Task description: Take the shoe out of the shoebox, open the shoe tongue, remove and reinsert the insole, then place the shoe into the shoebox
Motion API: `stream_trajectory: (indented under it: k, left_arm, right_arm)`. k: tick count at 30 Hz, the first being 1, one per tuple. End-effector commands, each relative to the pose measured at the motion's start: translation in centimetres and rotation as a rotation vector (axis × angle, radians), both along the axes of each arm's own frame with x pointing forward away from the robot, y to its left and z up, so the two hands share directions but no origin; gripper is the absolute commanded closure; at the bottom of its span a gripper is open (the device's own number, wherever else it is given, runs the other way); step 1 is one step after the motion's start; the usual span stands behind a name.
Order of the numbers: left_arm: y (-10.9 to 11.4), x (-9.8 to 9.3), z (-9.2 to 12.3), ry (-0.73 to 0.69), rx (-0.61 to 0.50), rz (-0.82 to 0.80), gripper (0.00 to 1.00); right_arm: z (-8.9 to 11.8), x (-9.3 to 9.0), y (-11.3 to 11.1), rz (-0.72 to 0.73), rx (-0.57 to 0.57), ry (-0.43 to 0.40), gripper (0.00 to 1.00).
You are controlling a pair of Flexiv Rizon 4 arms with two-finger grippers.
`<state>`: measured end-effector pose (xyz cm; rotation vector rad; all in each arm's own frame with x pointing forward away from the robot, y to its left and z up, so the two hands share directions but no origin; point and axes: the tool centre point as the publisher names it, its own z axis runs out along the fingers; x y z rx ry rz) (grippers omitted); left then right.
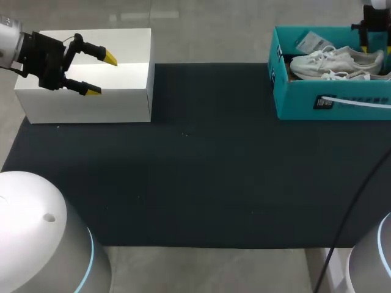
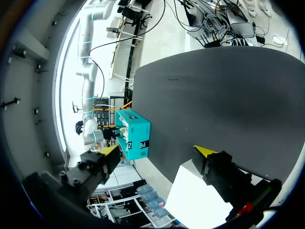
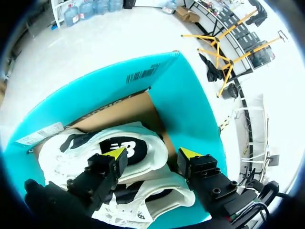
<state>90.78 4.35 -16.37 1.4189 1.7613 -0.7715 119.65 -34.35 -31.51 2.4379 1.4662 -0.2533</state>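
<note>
At the upper right of the head view the teal shoebox [image 1: 305,101] stands on the dark worktop [image 1: 201,171], and white sneakers [image 1: 336,61] lie inside it; the right wrist view suggests two shoes side by side, heels toward the camera, though how they overlap is hard to make out. That arrangement fits either a shoe waiting to be lifted out or one already laid back in, so the pictures alone do not settle the stage. The right pincer [image 3: 150,155] hangs above the heel of the farther sneaker, its yellow tips spread wide and holding nothing. If a grasp is meant here, it would go best by straddling the heel collar so one tip goes inside the opening and one outside, keeping clear of the box's cardboard wall just beside the right-hand tip. The left pincer [image 1: 98,73], at the upper left of the head view, is also wide and empty, poised over a white box [image 1: 85,91], well apart from the shoebox.
</note>
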Motion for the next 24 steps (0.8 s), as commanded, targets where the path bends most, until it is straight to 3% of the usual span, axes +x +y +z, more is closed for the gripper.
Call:
stream_trajectory:
  k: [1,4,11,24]
  left_arm:
    - [0.0,0.1,0.0,0.001,0.004,-0.001,0.0]
    - [0.0,0.1,0.0,0.001,0.004,-0.001,0.0]
    - [0.0,0.1,0.0,0.001,0.004,-0.001,0.0]
    - [0.0,0.1,0.0,0.001,0.004,-0.001,0.0]
  right_arm:
    - [1.8,0.3,0.3,-0.028,0.078,0.111,0.21]
    - [2.9,0.1,1.1,-0.016,0.092,0.093,0.13]
    - [6.2,-1.1,3.4,0.016,0.147,0.029,0.08]
    - [10.7,-7.1,8.6,0.092,0.162,-0.04,0.0]
